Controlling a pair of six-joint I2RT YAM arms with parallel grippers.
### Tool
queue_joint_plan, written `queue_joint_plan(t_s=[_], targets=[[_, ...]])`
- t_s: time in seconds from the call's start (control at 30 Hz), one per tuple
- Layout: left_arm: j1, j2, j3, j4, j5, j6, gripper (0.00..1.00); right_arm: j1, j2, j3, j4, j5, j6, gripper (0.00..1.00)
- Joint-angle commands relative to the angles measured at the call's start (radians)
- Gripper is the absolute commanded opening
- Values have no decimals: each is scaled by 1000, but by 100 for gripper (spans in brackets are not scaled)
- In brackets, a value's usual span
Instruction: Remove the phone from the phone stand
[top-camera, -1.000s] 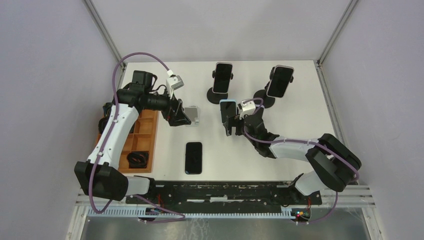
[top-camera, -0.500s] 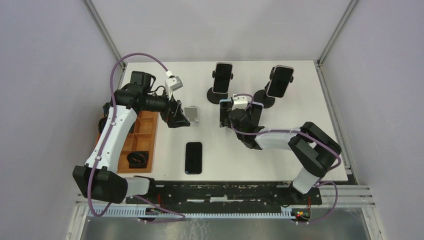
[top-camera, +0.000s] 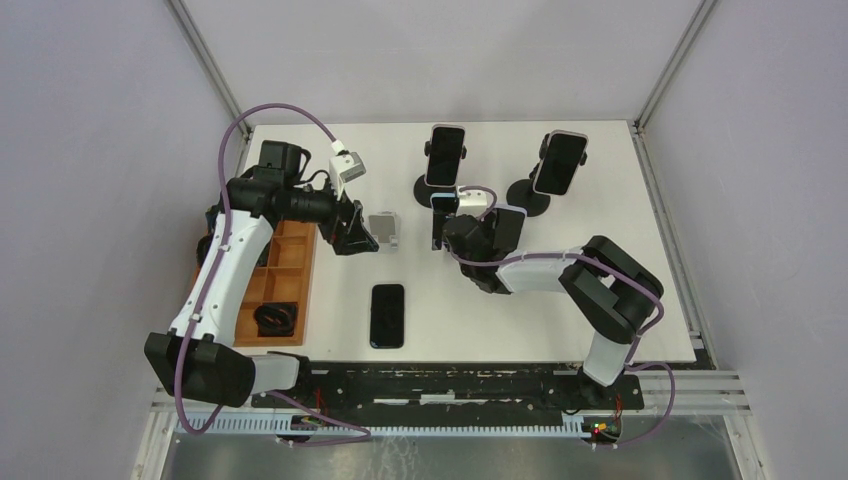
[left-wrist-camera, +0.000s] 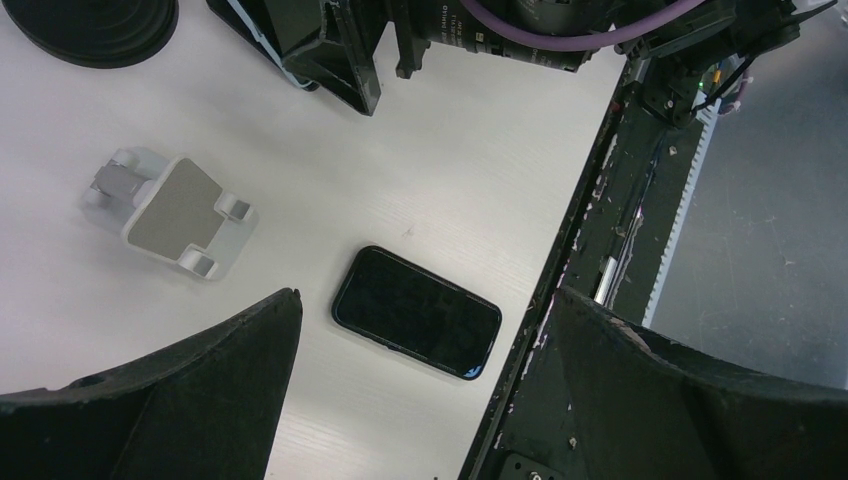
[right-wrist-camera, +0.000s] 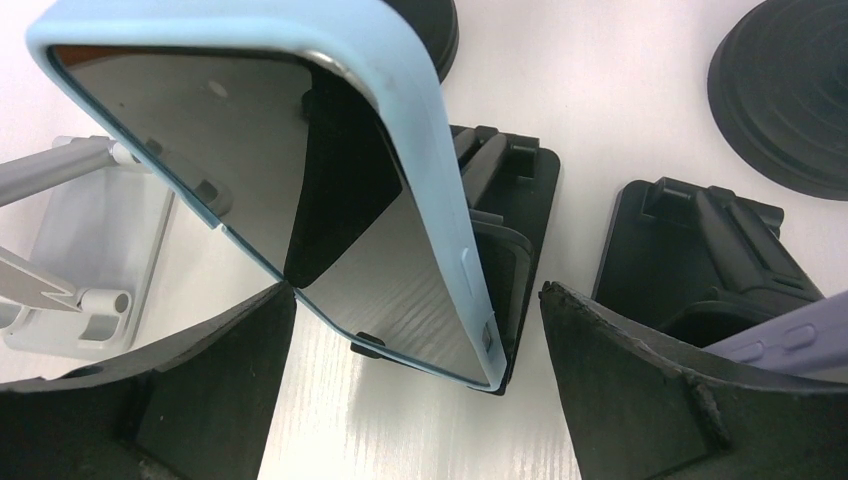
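Blue-cased phone (right-wrist-camera: 330, 190) leans upright in its black stand (right-wrist-camera: 510, 250), so the removal itself is not yet done. Right gripper (right-wrist-camera: 418, 300) has its jaws wide apart, one finger on each side of the phone, and the left one's tip touches it. I judge it placed for a grasp, with closing, lifting clear and setting down all left to do. Left gripper (left-wrist-camera: 425, 300) hangs with jaws spread too, holding nothing, above a bare grey stand (left-wrist-camera: 175, 210) and a black phone (left-wrist-camera: 415, 325) lying flat on the white table (left-wrist-camera: 480, 130), which suggests one phone is already off. At the back, a middle phone (top-camera: 446, 153) and a far-right phone (top-camera: 559, 163) sit on their own holders.
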Motion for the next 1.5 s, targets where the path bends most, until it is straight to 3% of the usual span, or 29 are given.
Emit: queue_joint_plan(t_s=[0.0, 0.4, 0.47, 0.6, 0.8, 1.17, 1.47], targets=[[-5, -10, 28, -13, -11, 52, 100, -12, 1, -33, 64, -36, -4, 96], [-5, 6, 18, -9, -12, 56, 100, -24, -67, -178, 250, -92, 10, 80], [-5, 7, 17, -8, -12, 56, 100, -42, -66, -181, 256, -99, 13, 80], [-5, 2, 13, -8, -16, 56, 100, -82, -56, -177, 257, -124, 23, 92], [-5, -2, 16, -9, -24, 58, 100, -92, -31, -145, 269, -145, -9, 95], [-5, -5, 19, -11, -39, 58, 100, -124, 56, -78, 274, -174, -55, 93], [-6, 8, 26, -12, -41, 60, 100, -153, 99, -43, 338, -345, -85, 86]])
